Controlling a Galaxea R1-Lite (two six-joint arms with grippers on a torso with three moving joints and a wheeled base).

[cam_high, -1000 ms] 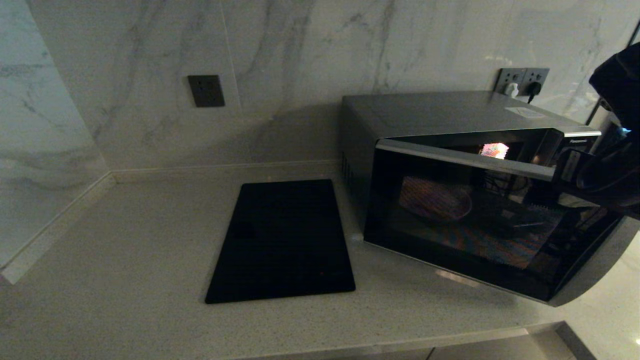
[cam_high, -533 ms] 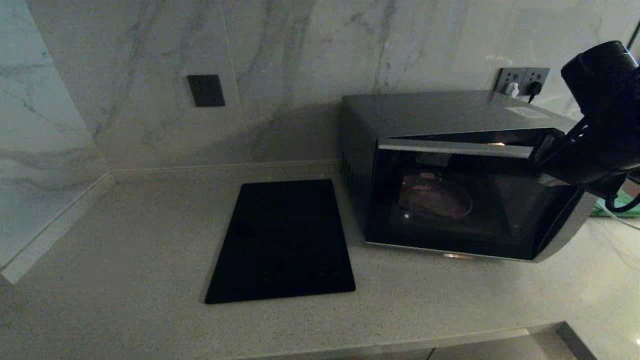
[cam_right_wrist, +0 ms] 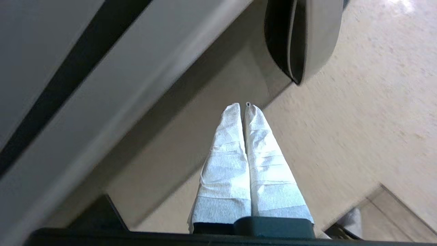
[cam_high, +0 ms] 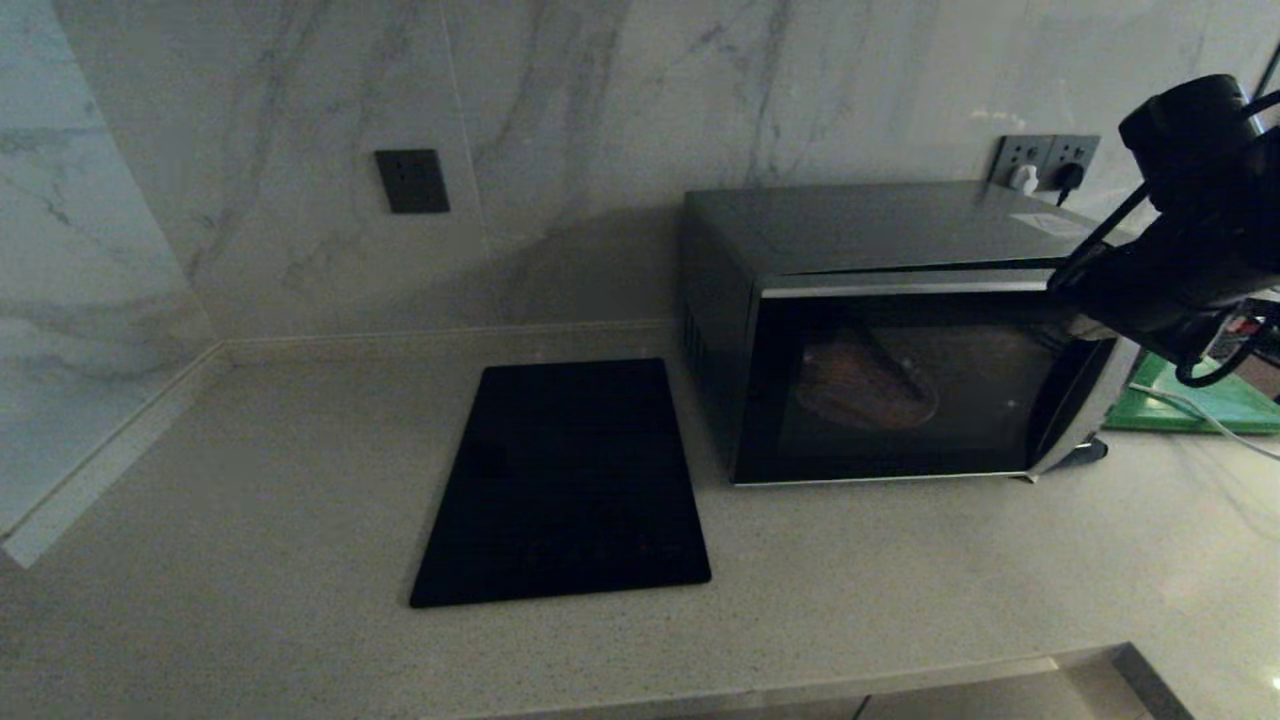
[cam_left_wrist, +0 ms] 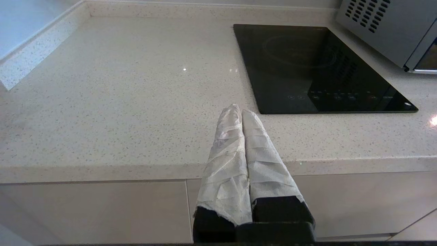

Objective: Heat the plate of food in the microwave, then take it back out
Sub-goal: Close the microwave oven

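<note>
- Microwave point(cam_high: 880, 340), right of centre in the head view: door almost flush with the cabinet, only a thin slit showing along its top edge. Judged as the closing step that comes ahead of heating.
- Plate of food point(cam_high: 865, 385): a dim round shape behind the dark glass, inside the cavity; it sits there so that heating can begin once the door latches. Its food pieces cannot be made out.
- Right pincer point(cam_right_wrist: 243, 109): cloth-wrapped fingers point(cam_right_wrist: 228, 143) pressed together and holding nothing, tips close before the microwave's front. Closed fingers make a blunt pusher, which suits pressing a door shut. Contact cannot be confirmed. In the head view the right arm fills the upper right of the frame, at the door's free edge.
- Left pincer point(cam_left_wrist: 241, 112): fingers together, empty, parked low at the table's front edge, well clear of the work.
- Table point(cam_high: 250, 480): pale speckled stone, with a flat black panel point(cam_high: 565, 480) set just left of the microwave and a green board point(cam_high: 1200, 400) at the right edge of the frame, partly behind the arm.
- Room: veined marble wall, a dark wall plate point(cam_high: 412, 181) at upper left, a socket point(cam_high: 1045, 160) with plugs above the microwave's rear corner; lighting is dim.
</note>
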